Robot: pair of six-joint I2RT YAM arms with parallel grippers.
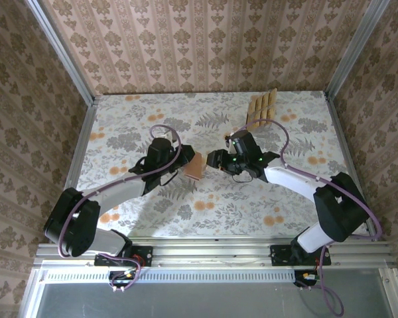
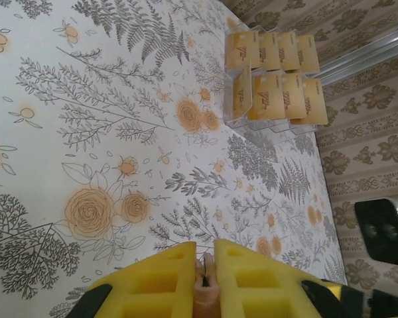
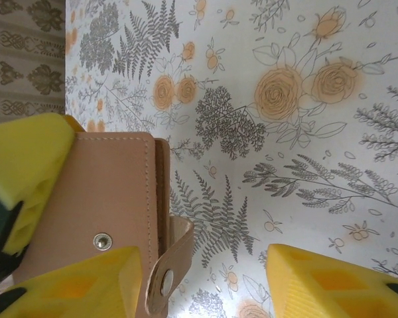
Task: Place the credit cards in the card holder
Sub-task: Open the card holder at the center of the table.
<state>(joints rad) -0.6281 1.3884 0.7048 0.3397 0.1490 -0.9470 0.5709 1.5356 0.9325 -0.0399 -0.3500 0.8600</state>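
we see the flowered table (image 1: 152,212) under it all. the left gripper (image 2: 204,255) is clenched on the wallet (image 3: 113,199), its edge pinched between the yellow pads. just right of the wallet the right gripper (image 3: 205,281) gapes wide, holding nothing, the wallet's snap strap loose between its jaws; whether a pad touches the wallet we cannot tell. well beyond the wallet a clear rack (image 2: 272,127) holds the cards (image 2: 278,79).
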